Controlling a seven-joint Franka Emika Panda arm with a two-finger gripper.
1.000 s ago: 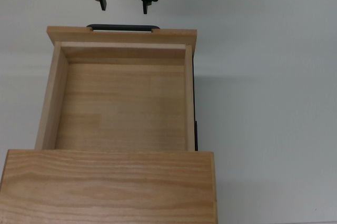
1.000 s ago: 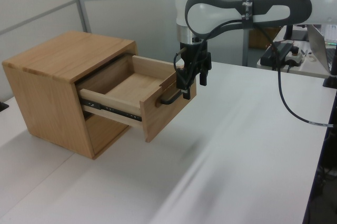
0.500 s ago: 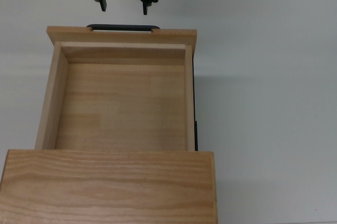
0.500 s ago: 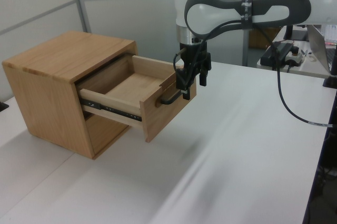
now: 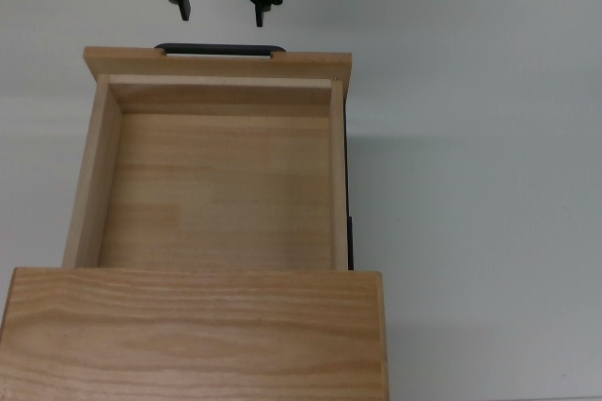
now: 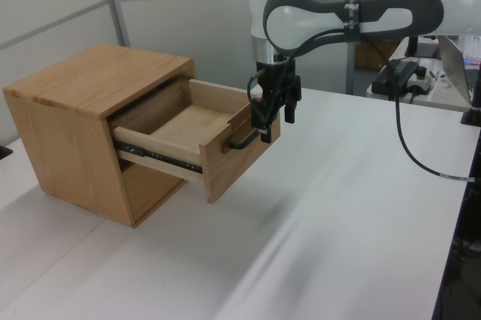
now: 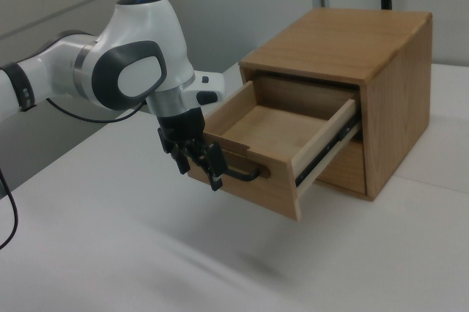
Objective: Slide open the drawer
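From my seat, the top view cuts off the gripper (image 5: 222, 13) above its fingers at the upper edge, so I see nothing of the arm there. The same view crops the cabinet (image 5: 198, 326) at the bottom edge. The handle (image 5: 219, 47) shows there only as a thin strip past the drawer (image 5: 216, 184) front. In the left view the gripper (image 6: 275, 126) covers part of the handle. The left view's right edge cuts off the arm (image 6: 353, 12).
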